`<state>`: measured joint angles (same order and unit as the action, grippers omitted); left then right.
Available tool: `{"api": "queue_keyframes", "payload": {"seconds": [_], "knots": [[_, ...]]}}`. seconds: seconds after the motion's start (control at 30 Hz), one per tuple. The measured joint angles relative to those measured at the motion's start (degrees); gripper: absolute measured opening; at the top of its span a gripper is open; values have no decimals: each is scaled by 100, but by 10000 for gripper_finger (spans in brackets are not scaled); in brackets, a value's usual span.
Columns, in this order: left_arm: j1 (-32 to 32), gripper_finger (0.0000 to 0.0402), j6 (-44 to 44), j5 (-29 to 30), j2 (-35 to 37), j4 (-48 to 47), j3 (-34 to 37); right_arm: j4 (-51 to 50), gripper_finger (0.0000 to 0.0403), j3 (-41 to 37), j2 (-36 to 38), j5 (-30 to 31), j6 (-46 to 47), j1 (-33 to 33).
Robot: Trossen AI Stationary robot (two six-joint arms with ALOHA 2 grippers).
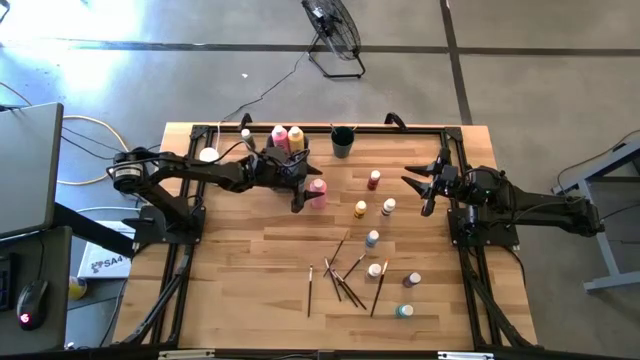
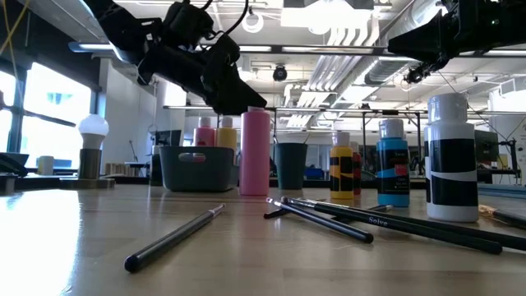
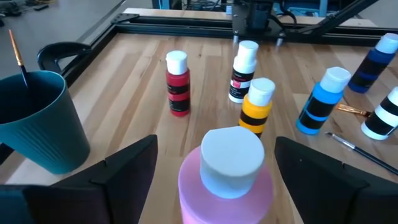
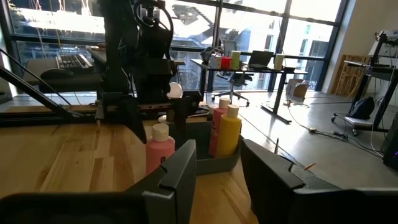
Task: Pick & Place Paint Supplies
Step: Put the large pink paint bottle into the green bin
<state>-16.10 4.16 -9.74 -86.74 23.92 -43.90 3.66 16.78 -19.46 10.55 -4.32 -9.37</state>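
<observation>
The tall pink bottle (image 1: pixel 317 189) is standing upright on the table just at five o'clock of the grey bin (image 1: pixel 283 143), which is already holding a pink and a yellow bottle (image 1: pixel 296 135). The left gripper (image 3: pixel 214 165) is hanging around its white cap, fingers spread wide on either side and touching nothing.

The risk, as it looks, is a tip-over: the bottle is tall and narrow, and a finger brushing the cap on one side would be pushing it toward the small bottles. A high grip on the cap could also be letting the body swing.

At three o'clock of the pink bottle, the red bottle (image 1: pixel 374 179), the yellow small bottle (image 1: pixel 361 209) and a white one (image 1: pixel 388 207) are standing close together. The teal cup (image 1: pixel 342 141), with a brush in it, is sitting at one o'clock, beside the bin. Toward five o'clock the paintbrushes (image 1: pixel 345 277) are lying scattered among more small bottles.

The right gripper (image 1: pixel 428 185) is waiting at three o'clock, its fingers partly apart and holding nothing.
</observation>
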Motion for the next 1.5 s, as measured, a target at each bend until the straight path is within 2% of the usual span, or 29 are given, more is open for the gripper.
{"api": "queue_keyframes", "payload": {"seconds": [0.47, 0.93, 1.07, 1.27, 1.5], "knots": [[0, 209, -9, 0, 2, 2, 2, 0, 121, 0, 2, 0, 0, 0], [0, 127, 7, -17, 4, -4, 2, 0, 121, 0, 1, 0, 0, -1], [0, 119, 5, -18, 4, -4, 2, -1, 121, 0, 0, 0, 0, -2], [-1, 136, -145, -17, 4, -7, 2, 0, 121, 0, 2, 0, 0, -1], [0, 120, -144, -17, -13, 2, 2, -2, 121, 0, 2, 0, 0, -1]]}}
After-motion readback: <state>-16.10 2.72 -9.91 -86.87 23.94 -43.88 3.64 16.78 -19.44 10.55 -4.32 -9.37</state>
